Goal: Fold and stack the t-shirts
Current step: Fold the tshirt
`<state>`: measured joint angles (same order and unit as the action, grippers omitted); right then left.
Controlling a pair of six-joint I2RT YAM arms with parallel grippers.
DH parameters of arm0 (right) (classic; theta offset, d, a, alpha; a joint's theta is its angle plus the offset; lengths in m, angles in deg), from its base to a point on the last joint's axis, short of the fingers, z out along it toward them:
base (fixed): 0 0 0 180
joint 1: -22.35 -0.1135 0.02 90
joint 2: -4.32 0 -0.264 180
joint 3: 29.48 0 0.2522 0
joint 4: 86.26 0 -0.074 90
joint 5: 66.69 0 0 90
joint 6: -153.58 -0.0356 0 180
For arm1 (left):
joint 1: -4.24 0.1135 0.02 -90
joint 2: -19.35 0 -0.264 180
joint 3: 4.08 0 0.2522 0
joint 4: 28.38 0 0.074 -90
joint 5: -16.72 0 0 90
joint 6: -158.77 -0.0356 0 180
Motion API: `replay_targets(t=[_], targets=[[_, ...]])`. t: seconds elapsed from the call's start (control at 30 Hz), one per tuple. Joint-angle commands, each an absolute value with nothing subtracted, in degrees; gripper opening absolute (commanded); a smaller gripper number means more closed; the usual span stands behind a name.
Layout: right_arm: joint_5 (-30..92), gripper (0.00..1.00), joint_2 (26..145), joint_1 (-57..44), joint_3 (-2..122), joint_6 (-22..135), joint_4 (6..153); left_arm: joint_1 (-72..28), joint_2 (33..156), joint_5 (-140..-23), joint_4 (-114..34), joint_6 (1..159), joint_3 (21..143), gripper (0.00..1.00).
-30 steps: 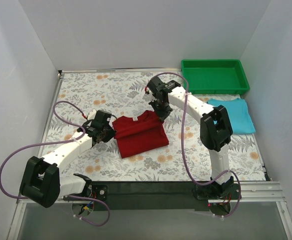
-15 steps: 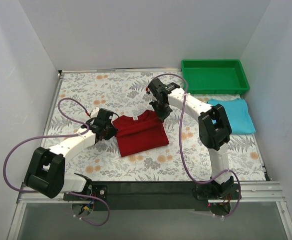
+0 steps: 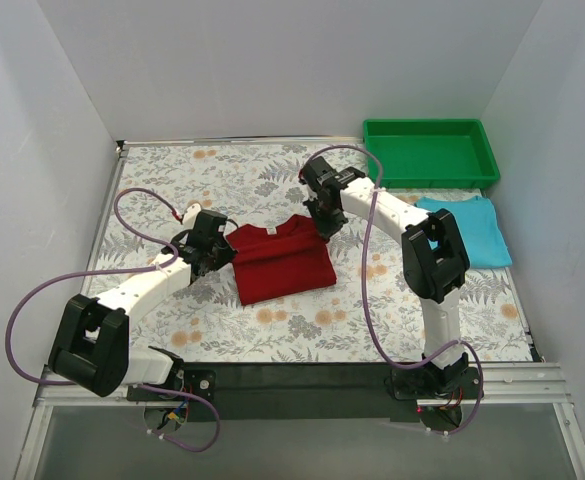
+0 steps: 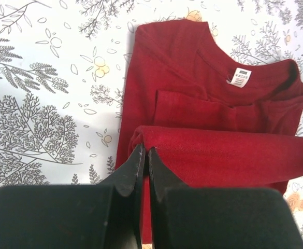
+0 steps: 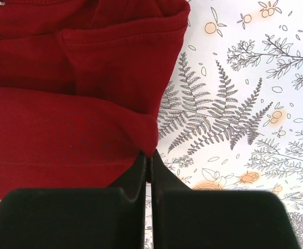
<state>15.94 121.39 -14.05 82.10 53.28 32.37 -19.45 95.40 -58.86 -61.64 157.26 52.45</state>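
Observation:
The dark red t-shirt (image 3: 282,262) lies partly folded at the table's middle, collar and white label (image 4: 240,78) toward the far side. My left gripper (image 3: 224,252) is at its left edge, shut on a rolled fold of the red cloth (image 4: 145,150). At the shirt's far right corner, my right gripper (image 3: 324,230) is pinching the fold's other end, jaws shut (image 5: 149,154). The light turquoise t-shirt (image 3: 469,228) rests folded at the right edge, apart from both grippers.
A green plastic tray (image 3: 430,150) stands at the back right corner, just behind the turquoise shirt. The floral tablecloth (image 3: 172,190) covers the table. White walls close in the left, back and right sides.
My left gripper has shifted a little toward the far side, drawing the red shirt's near fold with it. The shirt now lies slightly nearer the far side.

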Motion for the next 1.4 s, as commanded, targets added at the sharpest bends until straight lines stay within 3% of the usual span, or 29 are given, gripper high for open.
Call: replay_targets(t=[0.0, 0.23, 0.3, 0.33, 0.43, 0.5, 0.53, 0.6, 0.67, 0.77, 0.83, 0.97, 1.1, 1.2, 1.37], targets=[[11.6, 0.01, 119.0, -12.4, 80.8, 53.2, 33.2, -18.4, 94.6, -53.3, -61.2, 155.1, 53.6, 0.04], [11.6, 0.01, 119.7, -11.8, 80.8, 52.3, 34.7, -18.4, 99.2, -52.2, -58.3, 154.1, 53.9, 0.07], [11.9, 0.09, 119.9, -11.8, 81.4, 52.2, 35.1, -18.4, 99.9, -51.5, -58.0, 153.9, 54.7, 0.09], [12.0, 0.19, 119.9, -11.7, 81.7, 52.2, 35.0, -18.4, 100.5, -51.3, -57.8, 153.7, 55.0, 0.11], [12.9, 0.36, 118.8, -11.7, 81.9, 51.8, 35.1, -18.4, 100.7, -51.8, -57.9, 151.6, 56.8, 0.29], [13.8, 0.41, 116.4, -11.9, 81.6, 51.8, 35.5, -18.4, 99.9, -52.6, -58.6, 150.5, 58.1, 0.34], [13.9, 0.44, 115.4, -12.0, 80.9, 51.9, 35.9, -18.4, 99.1, -53.8, -58.8, 149.2, 58.7, 0.42], [15.0, 0.45, 111.8, -12.6, 79.2, 52.4, 38.0, -18.7, 96.1, -54.8, -59.4, 148.1, 59.0, 0.5], [18.8, 0.44, 107.9, -13.1, 75.3, 52.6, 40.3, -19.1, 92.4, -56.3, -60.6, 147.5, 58.3, 0.66], [25.9, 0.43, 103.7, -13.7, 68.9, 52.6, 45.3, -21.3, 87.8, -59.3, -62.4, 148.2, 55.7, 0.72], [30.6, 0.41, 101.7, -14.0, 65.4, 52.2, 48.7, -22.5, 86.0, -61.3, -63.2, 148.7, 54.2, 0.71], [34.1, 0.39, 101.3, -14.7, 60.0, 52.0, 52.3, -25.3, 85.4, -68.1, -62.9, 148.8, 50.6, 0.59], [34.9, 0.34, 104.1, -14.7, 60.0, 52.8, 53.6, -26.9, 89.7, -68.9, -61.2, 148.4, 49.5, 0.39], [35.0, 0.3, 107.4, -14.7, 62.1, 53.8, 53.4, -26.9, 95.3, -67.1, -60.4, 147.3, 52.1, 0.31], [33.4, 0.27, 113.0, -14.0, 67.6, 55.0, 53.5, -26.4, 106.9, -62.7, -60.3, 144.3, 59.8, 0.26]])
